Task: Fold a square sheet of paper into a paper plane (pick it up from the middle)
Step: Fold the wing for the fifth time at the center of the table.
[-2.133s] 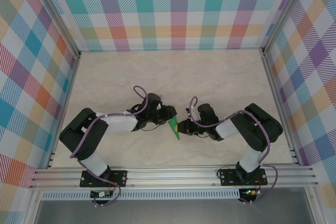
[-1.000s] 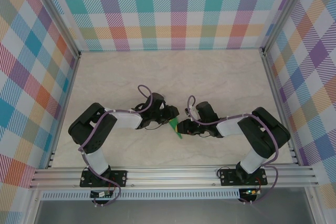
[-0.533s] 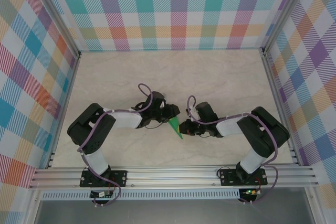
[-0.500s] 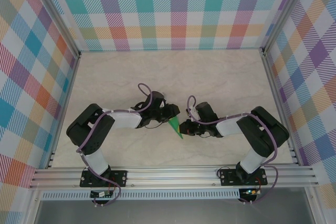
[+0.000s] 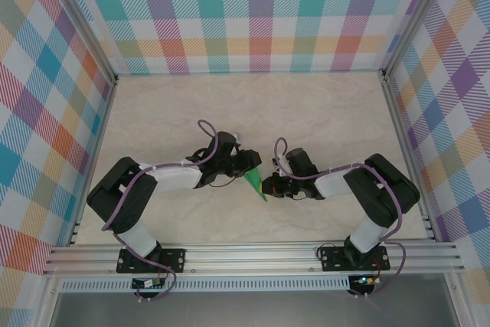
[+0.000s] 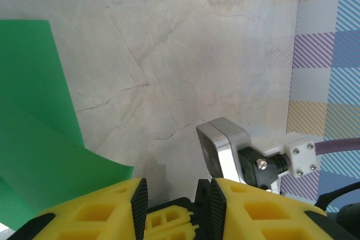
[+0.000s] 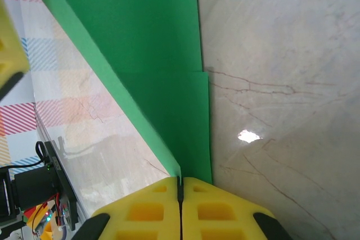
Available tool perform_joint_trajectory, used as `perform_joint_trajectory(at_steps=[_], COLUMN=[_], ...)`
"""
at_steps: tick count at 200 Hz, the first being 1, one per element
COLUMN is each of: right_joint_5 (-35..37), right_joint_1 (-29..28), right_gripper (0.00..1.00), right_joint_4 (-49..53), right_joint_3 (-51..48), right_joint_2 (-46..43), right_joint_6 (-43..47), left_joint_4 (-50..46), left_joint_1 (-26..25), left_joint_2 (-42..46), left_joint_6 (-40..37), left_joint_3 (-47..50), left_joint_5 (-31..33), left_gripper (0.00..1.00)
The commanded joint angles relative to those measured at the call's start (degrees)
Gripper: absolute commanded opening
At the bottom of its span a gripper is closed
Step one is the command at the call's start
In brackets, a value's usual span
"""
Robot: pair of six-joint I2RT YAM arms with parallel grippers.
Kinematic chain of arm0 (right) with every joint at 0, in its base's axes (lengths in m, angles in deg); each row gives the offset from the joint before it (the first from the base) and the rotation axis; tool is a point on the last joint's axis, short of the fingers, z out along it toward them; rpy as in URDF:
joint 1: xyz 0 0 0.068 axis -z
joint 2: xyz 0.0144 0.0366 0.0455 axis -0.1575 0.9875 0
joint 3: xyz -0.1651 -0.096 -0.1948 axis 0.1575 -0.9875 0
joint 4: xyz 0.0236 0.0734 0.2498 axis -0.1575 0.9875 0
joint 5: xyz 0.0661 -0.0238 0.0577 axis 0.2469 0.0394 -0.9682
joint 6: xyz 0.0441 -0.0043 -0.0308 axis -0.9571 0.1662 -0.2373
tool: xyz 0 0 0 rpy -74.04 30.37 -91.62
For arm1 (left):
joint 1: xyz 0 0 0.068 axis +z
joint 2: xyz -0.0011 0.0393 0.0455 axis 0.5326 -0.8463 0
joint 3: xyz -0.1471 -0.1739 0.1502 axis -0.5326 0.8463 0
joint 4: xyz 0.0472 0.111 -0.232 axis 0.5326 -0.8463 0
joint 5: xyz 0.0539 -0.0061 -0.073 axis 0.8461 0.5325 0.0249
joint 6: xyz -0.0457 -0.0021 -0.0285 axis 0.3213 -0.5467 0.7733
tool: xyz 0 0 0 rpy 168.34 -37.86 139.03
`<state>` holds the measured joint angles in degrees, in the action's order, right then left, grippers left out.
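Note:
The green sheet of paper is folded into a slim pointed paper plane, its tip toward the near edge in the top view. My right gripper is shut on the paper's folded edge. In the right wrist view the paper rises as a creased wedge out of the pressed-together yellow gripper. My left gripper is just left of the paper and holds nothing. In the left wrist view this gripper stands open over bare table, with the green paper off to its left.
The pale marble tabletop is walled by plaid panels at the back and sides, with an aluminium rail along the near edge. The right arm's wrist camera sits close in front of the left fingers.
The right jaws have closed fully on the paper. The left arm's elbow swung back left and its gripper shifted slightly beside the paper, jaws a little wider.

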<state>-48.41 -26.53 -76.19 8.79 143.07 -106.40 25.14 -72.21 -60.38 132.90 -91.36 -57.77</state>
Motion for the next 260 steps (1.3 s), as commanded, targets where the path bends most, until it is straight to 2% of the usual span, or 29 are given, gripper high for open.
perform_joint_trajectory(at_steps=[1,107,132,171,212,260], right_joint_5=[-0.5,-0.4,-0.4,-1.0,-1.4,-1.5], right_joint_1=[-0.4,-0.4,-0.3,-0.3,-0.2,-0.2], right_gripper=[0.06,0.05,0.04,0.03,0.03,0.04], right_joint_4=[1.9,3.8,3.7,3.6,3.9,3.8], right_joint_3=[1.3,2.2,2.0,2.2,2.6,2.7], right_joint_2=[2.0,3.1,3.5,3.1,3.2,3.7], right_joint_6=[-0.5,-1.6,-2.5,-3.8,-5.0,-5.3], left_joint_4=[2.8,7.0,8.1,4.1,3.2,5.8], left_joint_1=[-0.5,-0.5,-0.6,-0.8,-1.5,-2.0], left_joint_2=[-1.8,-8.3,-6.3,0.3,3.6,-1.5], left_joint_6=[-0.6,-0.8,-1.1,-2.2,-2.0,-2.4], left_joint_3=[0.9,0.3,0.6,2.3,5.4,3.4], left_joint_5=[-0.6,-0.3,-1.2,1.7,3.0,2.2], left_gripper=[0.37,0.38,0.44,0.52,0.50,0.46])
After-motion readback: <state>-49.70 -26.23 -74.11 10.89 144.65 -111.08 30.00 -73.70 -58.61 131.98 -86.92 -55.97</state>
